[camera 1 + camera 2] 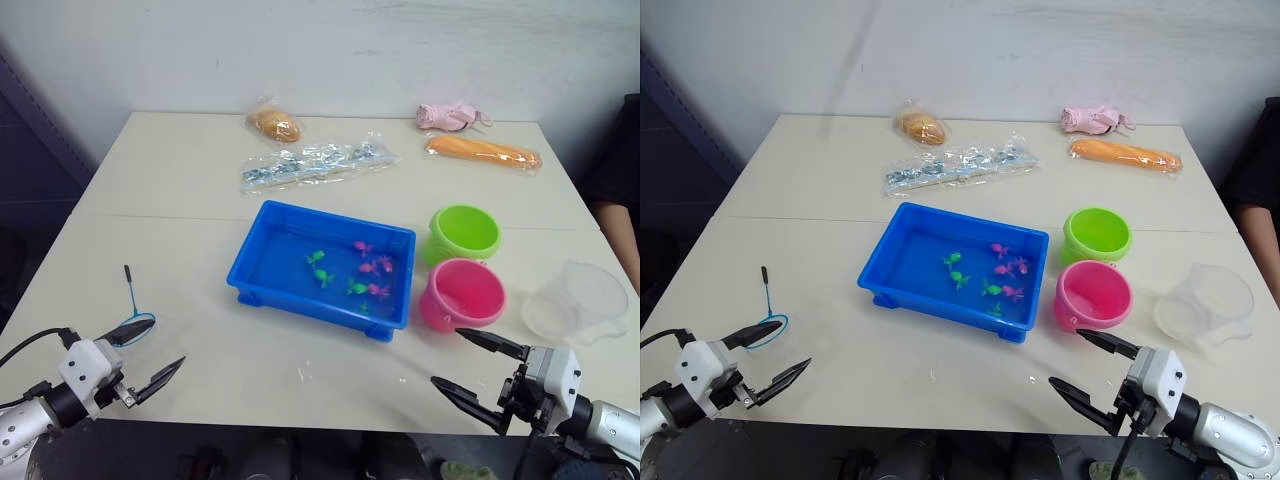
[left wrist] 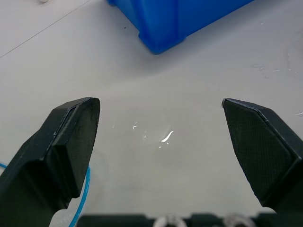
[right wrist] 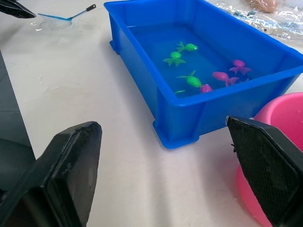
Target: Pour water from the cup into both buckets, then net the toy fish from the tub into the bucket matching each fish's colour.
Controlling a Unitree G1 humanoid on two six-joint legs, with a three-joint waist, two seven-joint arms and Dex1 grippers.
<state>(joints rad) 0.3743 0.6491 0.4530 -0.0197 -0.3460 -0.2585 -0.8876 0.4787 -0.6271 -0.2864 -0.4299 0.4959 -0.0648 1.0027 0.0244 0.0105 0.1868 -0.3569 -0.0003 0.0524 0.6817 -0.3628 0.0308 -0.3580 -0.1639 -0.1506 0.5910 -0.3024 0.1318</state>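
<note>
Grippers open, both empty at table's near edge.
Left gripper (image 1: 150,357) spread beside net (image 1: 132,322); right gripper (image 1: 475,369) spread near pink bucket (image 1: 462,295), cup (image 1: 578,301) further right.

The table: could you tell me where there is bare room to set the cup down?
Bare patches: the near strip between the tub and both open grippers, left and right, and the far-left corner. Crowded: the right side, with green bucket, pink bucket and cup.
</note>
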